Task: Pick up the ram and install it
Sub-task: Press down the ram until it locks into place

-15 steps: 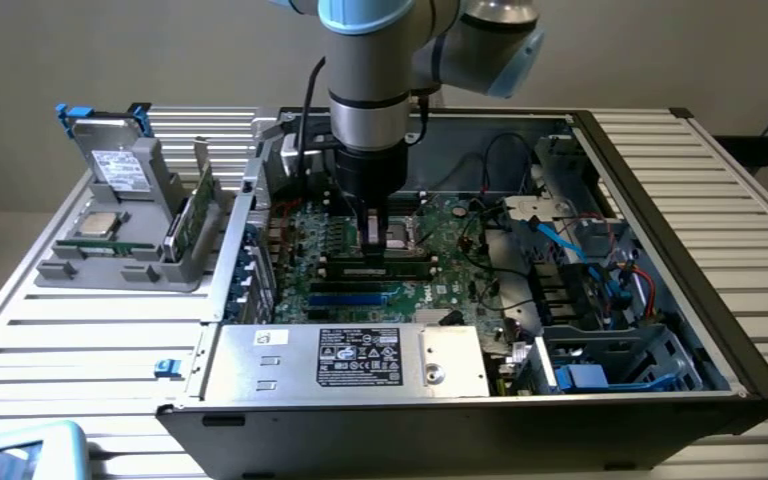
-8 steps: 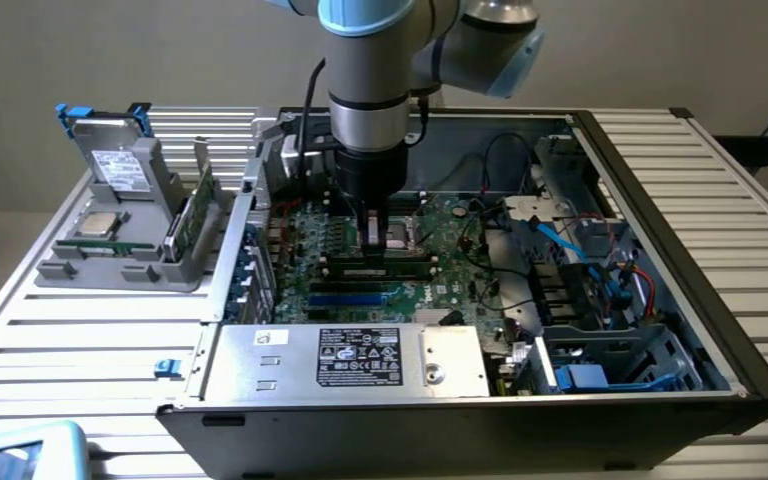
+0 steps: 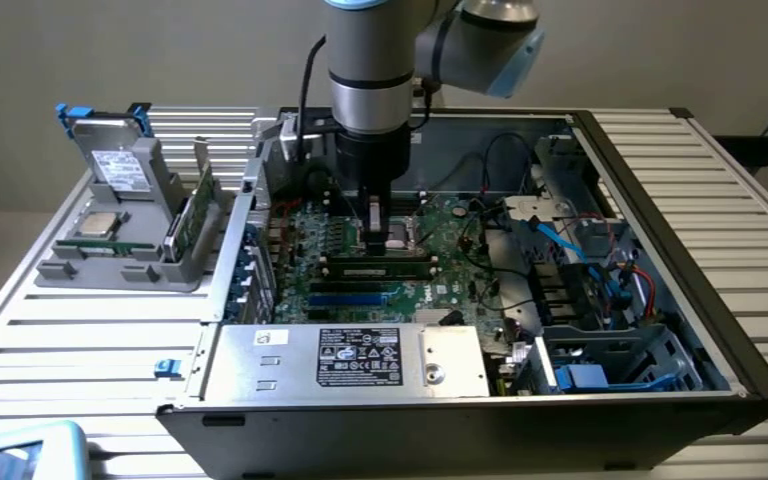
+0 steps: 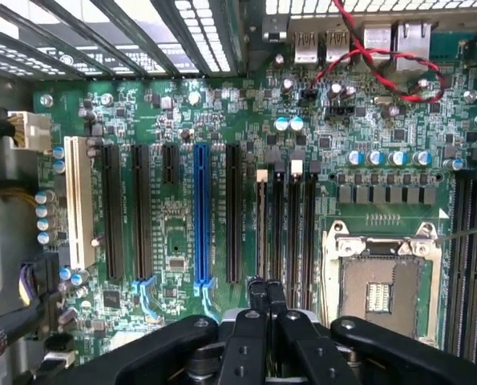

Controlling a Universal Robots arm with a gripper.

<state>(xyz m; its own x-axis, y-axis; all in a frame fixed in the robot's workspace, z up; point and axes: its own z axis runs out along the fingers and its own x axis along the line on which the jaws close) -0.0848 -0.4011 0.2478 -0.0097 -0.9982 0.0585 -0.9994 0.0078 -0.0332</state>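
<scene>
The ram (image 3: 381, 267), a long green stick with black chips, lies along the memory slots of the motherboard (image 3: 307, 262) inside the open computer case. My gripper (image 3: 388, 244) reaches straight down into the case and ends just behind and above the ram. I cannot tell whether it touches the ram. In the wrist view the gripper (image 4: 267, 287) is shut, its two black fingertips (image 4: 258, 290) pressed together with nothing seen between them. They hang over the row of black memory slots (image 4: 286, 228), beside the empty processor socket (image 4: 380, 285).
A grey rack (image 3: 117, 268) stands at the exterior view's left, outside the case. It holds a boxy drive (image 3: 124, 168), a square silver chip (image 3: 96, 224) and a thin green board on edge (image 3: 200, 212). Cables (image 3: 564, 240) and drive cages crowd the case's right side, and a power supply (image 3: 351, 357) fills its front.
</scene>
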